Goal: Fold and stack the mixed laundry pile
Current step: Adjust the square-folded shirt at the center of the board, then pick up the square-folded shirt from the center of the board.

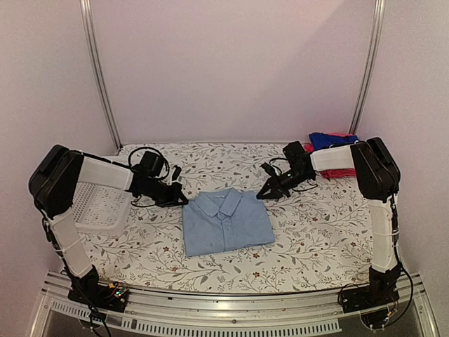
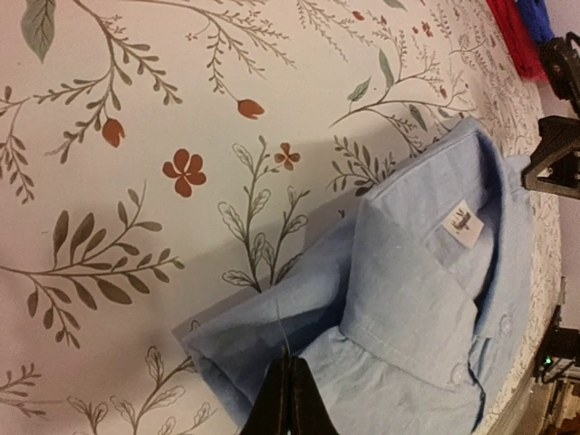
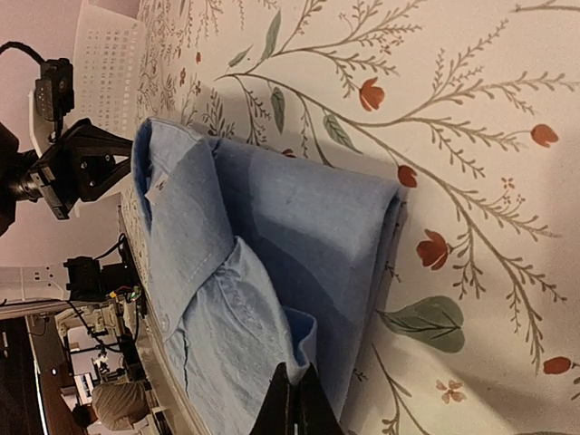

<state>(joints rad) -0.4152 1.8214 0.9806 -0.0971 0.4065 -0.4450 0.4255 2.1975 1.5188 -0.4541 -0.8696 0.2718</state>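
folded light-blue collared shirt (image 1: 226,223) flat mid bench (image 1: 316,239). left gripper (image 1: 184,199) and right gripper (image 1: 262,194) both pinched together at its far corners, can't tell if cloth is caught. royal-blue garment (image 1: 331,140) with red-pink garment (image 1: 341,171) far right.

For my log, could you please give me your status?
Left gripper and right gripper shut at collar-end corners of folded light-blue shirt. Nothing in the way.

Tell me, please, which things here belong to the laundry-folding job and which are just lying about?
Job in hand:
- light-blue collared shirt, folded
- royal-blue garment and red-pink garment, far right
- left tool and right tool, each shut on a shirt corner

Lying about:
- white perforated basket
- floral table cover
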